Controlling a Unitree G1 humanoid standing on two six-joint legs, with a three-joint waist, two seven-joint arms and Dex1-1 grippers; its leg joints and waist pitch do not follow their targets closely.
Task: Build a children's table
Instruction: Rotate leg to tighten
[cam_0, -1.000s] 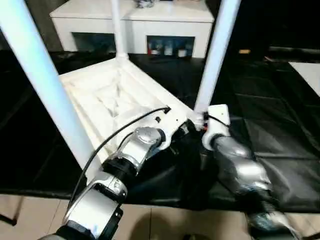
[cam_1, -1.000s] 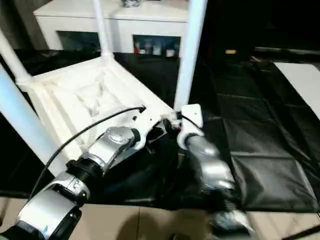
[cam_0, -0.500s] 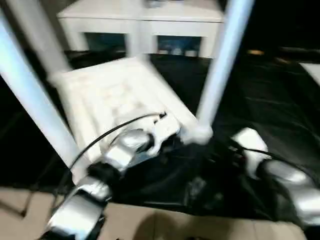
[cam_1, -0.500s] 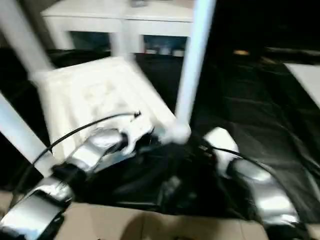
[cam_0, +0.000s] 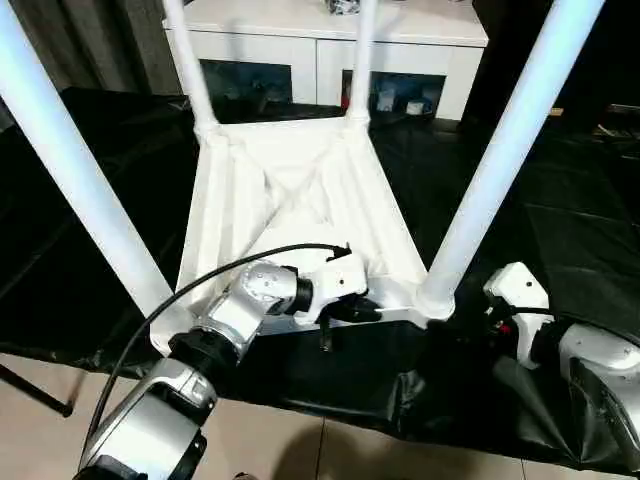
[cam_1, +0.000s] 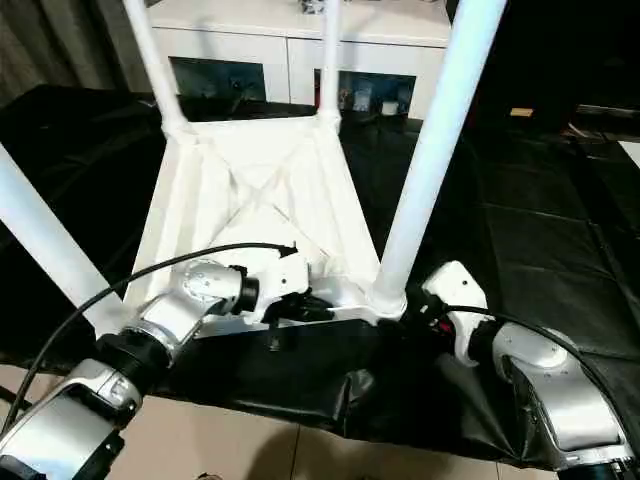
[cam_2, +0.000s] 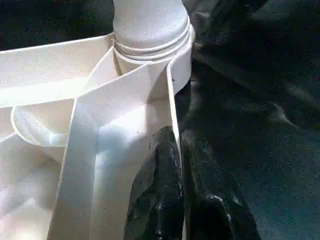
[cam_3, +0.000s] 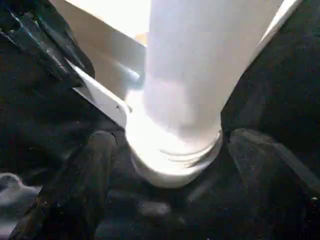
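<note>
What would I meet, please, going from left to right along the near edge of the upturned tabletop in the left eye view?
Near-left table leg → left gripper, pinching the tabletop's rim → near-right table leg in its corner socket → right gripper on the black cloth.

The upturned tabletop (cam_0: 300, 210) carries four upright legs, so its ribbed underside can be entered only through the gaps between the near-left leg (cam_0: 85, 190), the near-right leg (cam_0: 500, 165) and the two far legs (cam_0: 190, 70) (cam_0: 362, 60). The left tool (cam_2: 177, 150) pinches the near rim wall, blocking that edge, while the right tool (cam_3: 175, 150) straddles the near-right corner socket (cam_3: 172, 160) with fingers spread (one each side). Open black sheet (cam_0: 580, 210) lies to the right; the white cabinet (cam_0: 320, 50) closes the far side.
</note>
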